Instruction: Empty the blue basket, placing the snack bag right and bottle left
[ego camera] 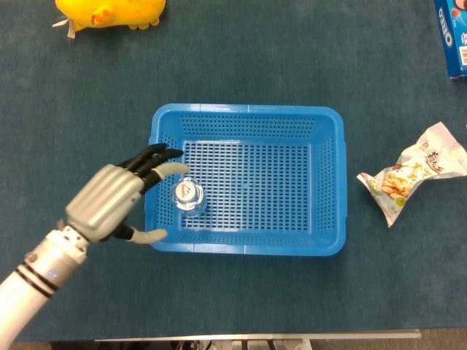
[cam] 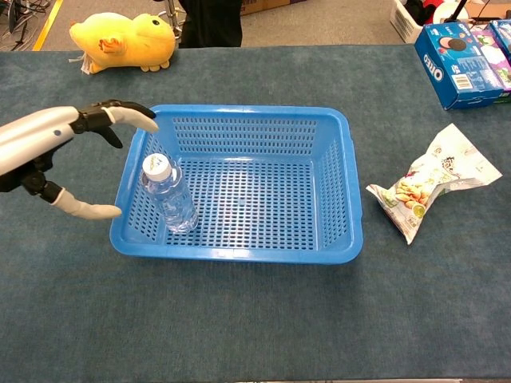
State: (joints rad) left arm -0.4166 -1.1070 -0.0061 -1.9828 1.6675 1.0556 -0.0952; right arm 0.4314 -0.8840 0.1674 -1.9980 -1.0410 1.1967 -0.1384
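Note:
A blue basket sits mid-table. A clear water bottle with a white cap stands upright in its near left corner. My left hand hovers at the basket's left wall, fingers spread and holding nothing, its fingertips just left of the bottle's cap. The snack bag lies on the cloth to the right of the basket. My right hand shows in neither view.
A yellow plush duck lies at the far left of the table. A blue cookie box stands at the far right. A dark blue cloth covers the table.

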